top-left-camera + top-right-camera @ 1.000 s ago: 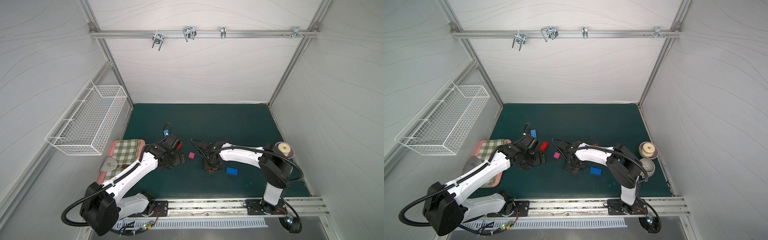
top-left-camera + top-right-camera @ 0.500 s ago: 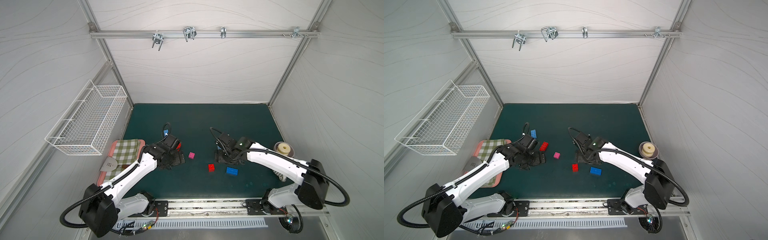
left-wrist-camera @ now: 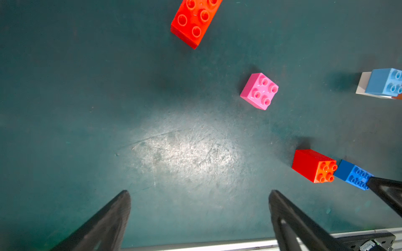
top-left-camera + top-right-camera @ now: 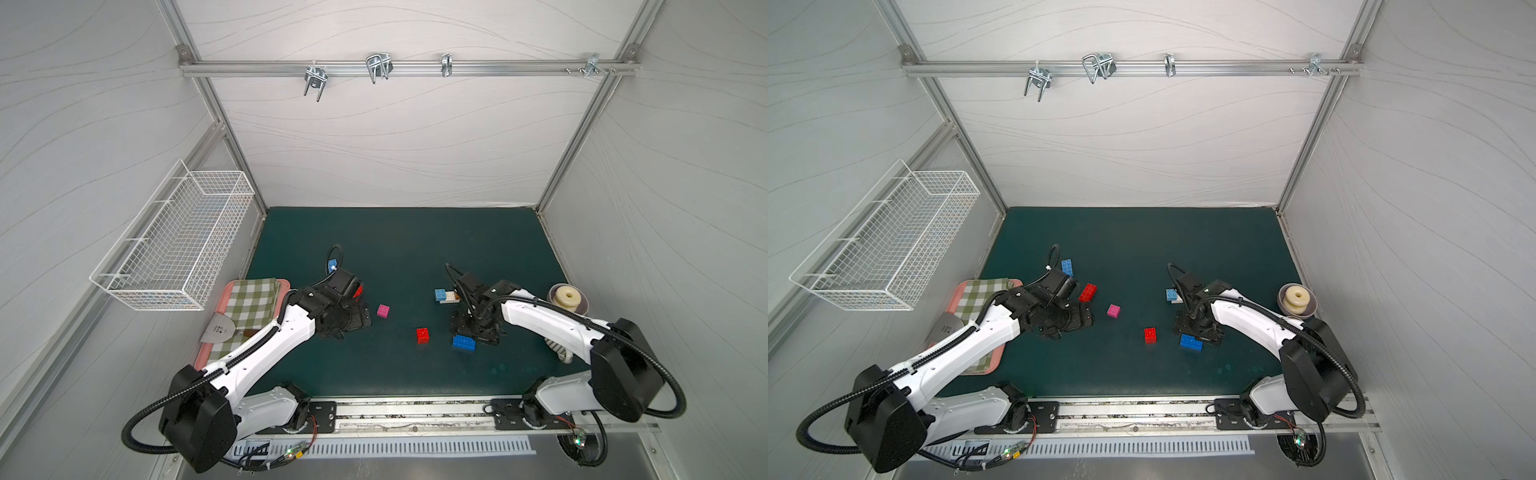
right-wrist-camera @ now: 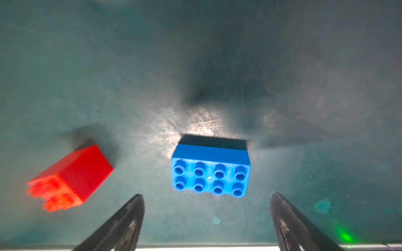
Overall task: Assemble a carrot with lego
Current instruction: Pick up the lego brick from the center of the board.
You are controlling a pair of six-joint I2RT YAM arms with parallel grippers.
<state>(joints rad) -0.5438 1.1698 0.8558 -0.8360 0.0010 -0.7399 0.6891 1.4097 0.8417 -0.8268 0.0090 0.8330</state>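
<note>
Right pincer (image 5: 206, 195) observed open and empty, blue brick (image 5: 210, 173) just ahead of its tips. Left pincer (image 3: 199, 191) observed wide open, nothing gripped.

Loose lego bricks (image 4: 422, 335) lie scattered, studs upward.

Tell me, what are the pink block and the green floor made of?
The pink brick looks like hard, glossy plastic: its studs are crisply moulded and carry small shiny highlights. The dark green mat seems to be a rubbery or vinyl sheet, mostly matte, with fine scratches that catch the light. Which of the two is unclear.
</note>
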